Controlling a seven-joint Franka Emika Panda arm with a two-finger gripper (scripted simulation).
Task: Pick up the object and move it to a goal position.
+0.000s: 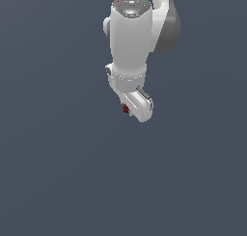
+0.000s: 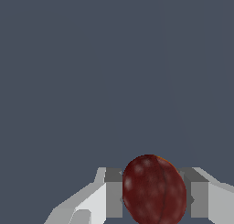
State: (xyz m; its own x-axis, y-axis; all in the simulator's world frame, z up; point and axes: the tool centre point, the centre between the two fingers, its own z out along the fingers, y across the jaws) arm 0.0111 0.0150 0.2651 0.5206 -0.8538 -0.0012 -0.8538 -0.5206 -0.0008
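The object [image 2: 154, 190], a dark red lumpy blob, sits pinched between the two grey pads [image 2: 114, 193] of the white gripper [image 2: 154, 195]. In the exterior view it shows just above the frame's centre, beneath the arm [image 1: 129, 37].

Glossy white rounded arm [image 1: 128, 42], grey joint shell, grey pads [image 2: 114, 193] on jaws

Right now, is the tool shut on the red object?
Shut on it: in the wrist view both fingers press against the red object.
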